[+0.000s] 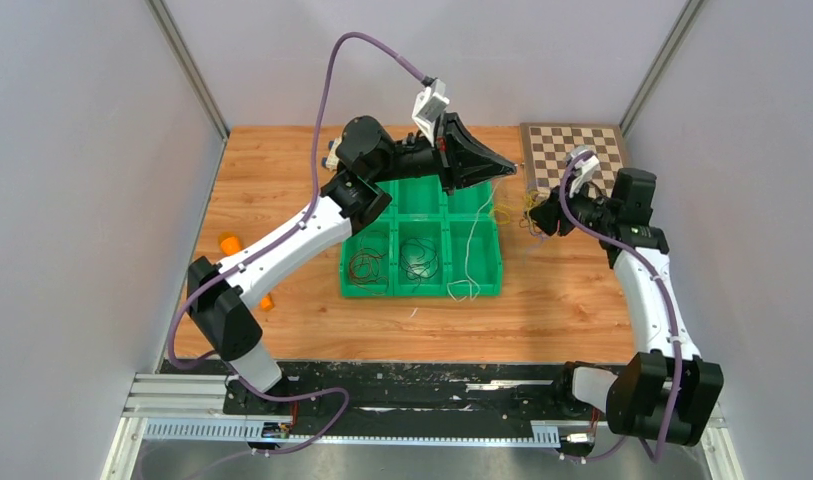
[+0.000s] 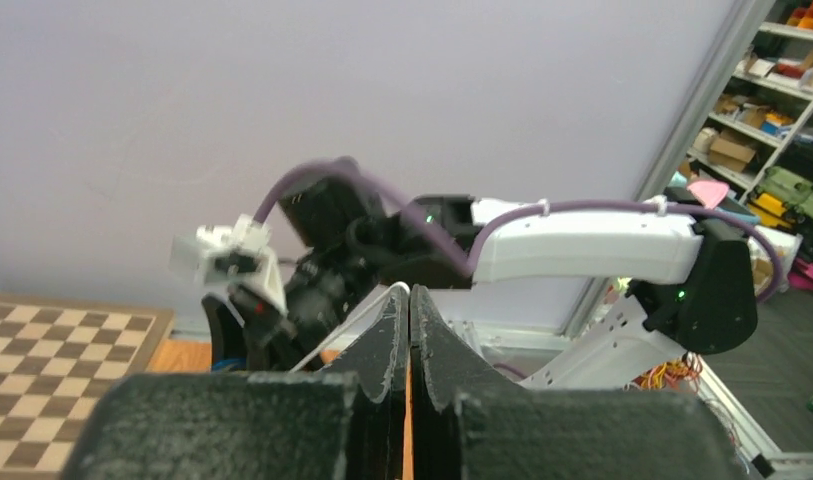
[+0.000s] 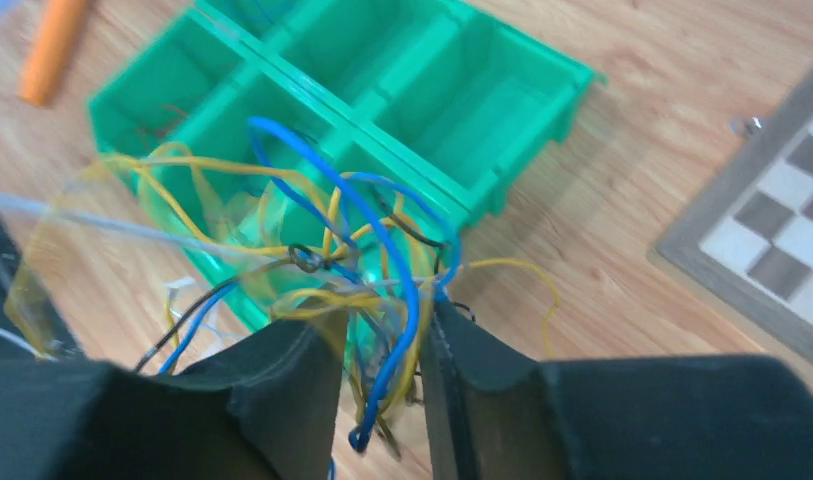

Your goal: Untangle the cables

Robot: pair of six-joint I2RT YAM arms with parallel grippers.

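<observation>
Overhead, the right pincer [image 3: 382,340] is nearly closed on the tangled cables [image 3: 354,265] (blue, yellow, black), held above the table [image 1: 562,300] beside a green bin [image 1: 422,293]. The left pincer [image 2: 410,295], pressed shut, pinches a white cable [image 2: 357,325].

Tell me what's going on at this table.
Two robot arms are untangling thin wires. The right gripper is partly open around a tangle of yellow, blue and black wires, held just right of the green bin. The left gripper is shut, apparently pinching a white wire raised above the bin. A dark red wire and a black wire already lie in separate front compartments.
</observation>
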